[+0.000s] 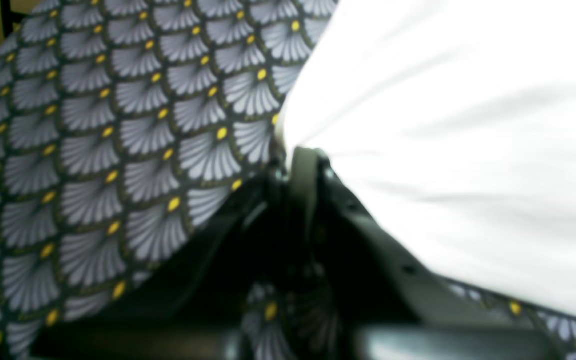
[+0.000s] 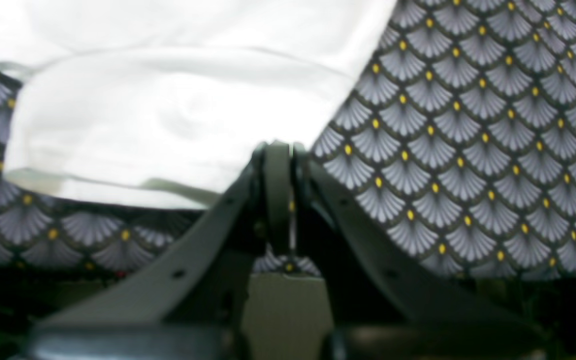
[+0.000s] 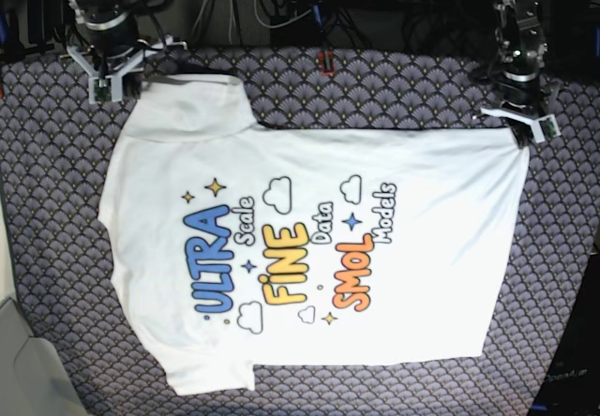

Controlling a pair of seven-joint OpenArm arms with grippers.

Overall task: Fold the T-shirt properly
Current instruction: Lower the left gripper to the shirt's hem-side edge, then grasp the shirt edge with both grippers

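Two arms reach in from the top edge of the base view, one at each upper corner. The left gripper (image 3: 518, 127), at the upper right of that view, points down at the table with its fingers meeting on the far corner of the T-shirt's hem. In the left wrist view the left gripper (image 1: 295, 152) has its jaws drawn together on a pinch of white cloth, which fans out from the tips toward the right of the frame.

The right gripper (image 3: 114, 77) stands at the upper left of the base view, its wrist tilted over the sleeve nearest that corner. In the right wrist view the right gripper (image 2: 278, 147) is closed, tips together at the sleeve's lower corner; whether cloth lies between them cannot be told, as the picture is soft there.

There is one T-shirt (image 3: 309, 247), spread flat and print side up in the middle of the base view, collar end to the left and hem to the right. Its print shows three large words, blue "ULTRA", yellow "FINE" and orange "SMOL", with smaller white lettering, stars and clouds around them. One patterned tablecloth (image 3: 375, 79), grey fans with yellow dots, lies under it.
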